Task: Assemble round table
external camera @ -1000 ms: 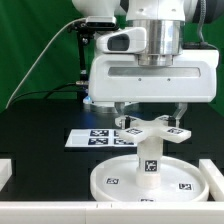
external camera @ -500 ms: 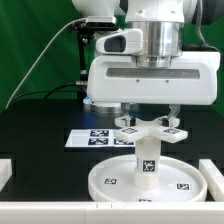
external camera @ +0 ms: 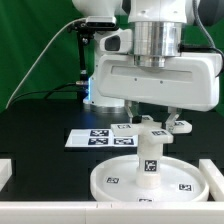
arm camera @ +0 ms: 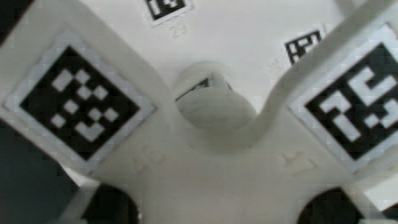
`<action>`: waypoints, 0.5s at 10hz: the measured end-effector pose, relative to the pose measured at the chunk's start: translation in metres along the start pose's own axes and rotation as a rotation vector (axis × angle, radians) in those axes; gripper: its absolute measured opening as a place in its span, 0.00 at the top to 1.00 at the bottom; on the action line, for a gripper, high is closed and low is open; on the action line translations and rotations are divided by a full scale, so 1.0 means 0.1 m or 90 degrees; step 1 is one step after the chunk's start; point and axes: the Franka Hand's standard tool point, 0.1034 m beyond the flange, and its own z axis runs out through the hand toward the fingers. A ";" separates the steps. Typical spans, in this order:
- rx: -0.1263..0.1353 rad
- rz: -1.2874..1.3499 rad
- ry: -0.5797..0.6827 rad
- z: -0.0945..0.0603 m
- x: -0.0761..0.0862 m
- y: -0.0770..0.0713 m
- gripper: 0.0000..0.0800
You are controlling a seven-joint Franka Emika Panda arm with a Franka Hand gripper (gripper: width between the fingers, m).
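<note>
White lobed foot (external camera: 152,128), frame centre, clamped between gripper (external camera: 151,124) fingers atop leg (external camera: 148,160); best turned squarely, axis upright.

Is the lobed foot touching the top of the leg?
Touching. In the exterior view the foot sits directly on the upright leg, with no gap visible between them; the leg stands on the disc.

Black table (external camera: 40,140): marker board (external camera: 100,138), disc (external camera: 190,180).
</note>
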 end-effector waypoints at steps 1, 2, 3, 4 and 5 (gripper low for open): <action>0.003 0.097 -0.003 0.00 0.00 0.00 0.45; 0.002 0.201 -0.003 0.00 -0.01 0.00 0.45; 0.004 0.285 -0.005 0.00 -0.01 0.00 0.45; 0.005 0.329 -0.009 0.00 -0.01 0.01 0.45; 0.005 0.354 -0.010 0.00 -0.01 0.01 0.45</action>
